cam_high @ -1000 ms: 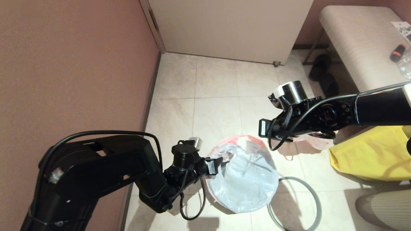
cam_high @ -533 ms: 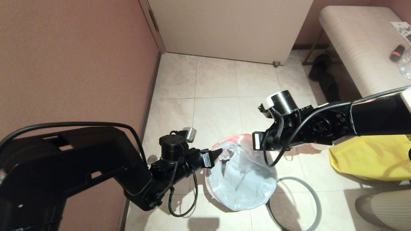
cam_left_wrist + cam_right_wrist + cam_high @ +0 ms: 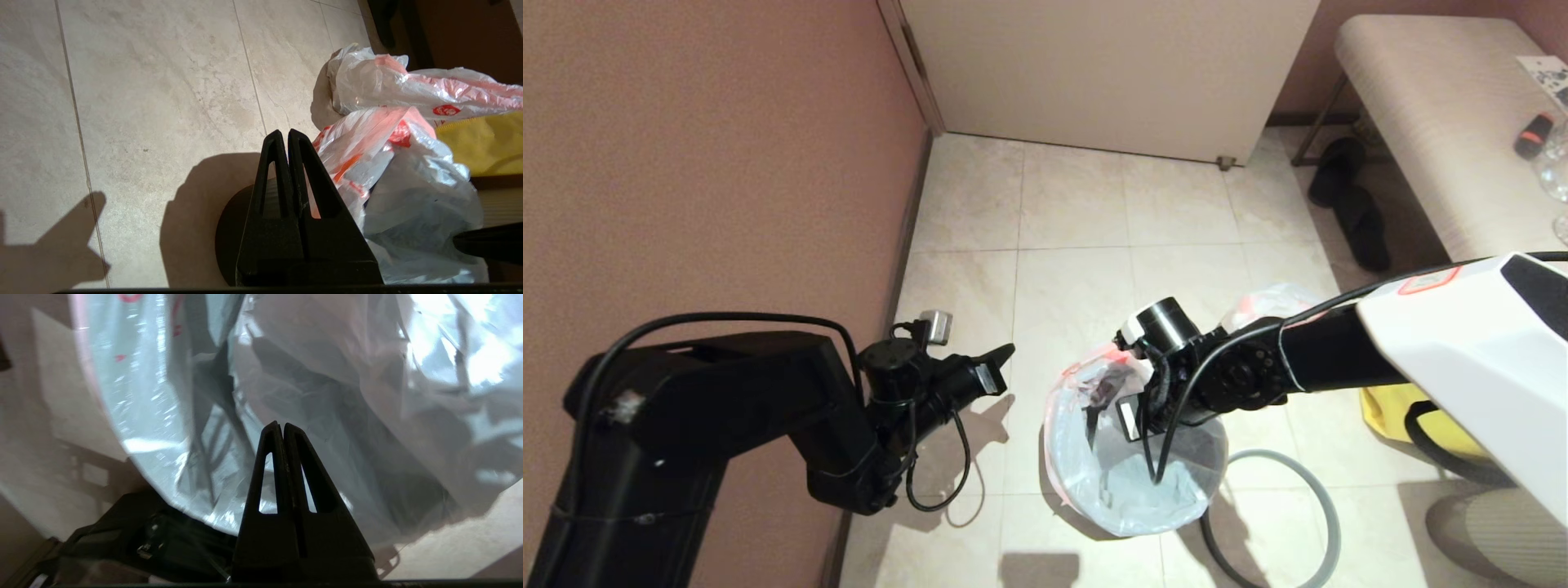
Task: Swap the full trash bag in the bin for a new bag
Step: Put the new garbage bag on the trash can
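Left pincer [image 3: 284,134]: my fingers pressed together, holding nothing, off the new bag [image 3: 1131,482].
Right pincer [image 3: 282,426]: closed, empty, tips inside that bag's mouth over the bin [image 3: 229,241].

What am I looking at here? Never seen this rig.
It is a two-armed robot in a tiled room. The wide picture comes from its head camera, looking down. The other two come from a camera on each wrist, behind the fingers. On the floor stands a black bin lined with a new bag. Behind it lies the full bag, next to a yellow bag. A grey hoop lies by the bin. The right fingers are shut at the new bag's mouth, with nothing visible between them. The left fingers are shut, empty and apart from the bin.
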Controlling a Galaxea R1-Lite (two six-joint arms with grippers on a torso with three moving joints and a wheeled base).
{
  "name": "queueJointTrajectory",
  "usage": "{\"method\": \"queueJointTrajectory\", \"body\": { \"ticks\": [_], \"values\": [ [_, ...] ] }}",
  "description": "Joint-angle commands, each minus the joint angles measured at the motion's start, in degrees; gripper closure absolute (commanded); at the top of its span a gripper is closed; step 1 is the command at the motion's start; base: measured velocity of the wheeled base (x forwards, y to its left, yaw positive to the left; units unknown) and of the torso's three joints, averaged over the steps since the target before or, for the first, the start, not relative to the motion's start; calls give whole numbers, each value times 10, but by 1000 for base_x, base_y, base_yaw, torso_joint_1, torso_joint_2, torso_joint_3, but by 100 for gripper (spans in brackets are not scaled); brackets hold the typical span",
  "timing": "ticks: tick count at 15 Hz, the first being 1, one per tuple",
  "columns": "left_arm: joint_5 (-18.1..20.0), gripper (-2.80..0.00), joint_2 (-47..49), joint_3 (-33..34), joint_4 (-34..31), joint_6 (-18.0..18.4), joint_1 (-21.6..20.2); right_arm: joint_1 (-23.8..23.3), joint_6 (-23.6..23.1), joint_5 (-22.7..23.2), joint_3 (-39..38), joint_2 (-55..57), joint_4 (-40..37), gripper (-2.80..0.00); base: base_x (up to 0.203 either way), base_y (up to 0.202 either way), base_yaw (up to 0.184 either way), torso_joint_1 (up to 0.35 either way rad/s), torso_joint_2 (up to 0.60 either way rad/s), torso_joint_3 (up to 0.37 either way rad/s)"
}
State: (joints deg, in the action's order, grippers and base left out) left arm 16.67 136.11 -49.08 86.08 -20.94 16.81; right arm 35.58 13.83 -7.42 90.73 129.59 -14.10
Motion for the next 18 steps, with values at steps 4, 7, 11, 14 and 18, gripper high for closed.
{"method": "queueJointTrajectory", "body": {
  "ticks": [4, 7, 11, 14, 18],
  "values": [
    [14, 0, 72, -6, 39, -1, -5, 7, -17, -27, 101, 151, 0, 0, 0, 0, 0, 0, 0, 0],
    [17, 0, 85, -15, 39, 0, -5, 19, -24, -37, 166, 179, 0, 0, 0, 0, 0, 0, 0, 0],
    [16, 0, 88, -19, 39, 2, -4, 24, -63, -43, 212, 213, -2, 0, 0, 0, 0, 0, 0, 0],
    [16, 0, 89, -19, 39, 2, -2, 13, -97, -113, 210, 219, -9, 0, 0, 0, 0, 0, 0, 0],
    [16, 0, 89, -19, 39, 3, -1, -15, -121, -172, 205, 201, -52, 0, 0, 0, 0, 0, 0, 0]
  ]
}}
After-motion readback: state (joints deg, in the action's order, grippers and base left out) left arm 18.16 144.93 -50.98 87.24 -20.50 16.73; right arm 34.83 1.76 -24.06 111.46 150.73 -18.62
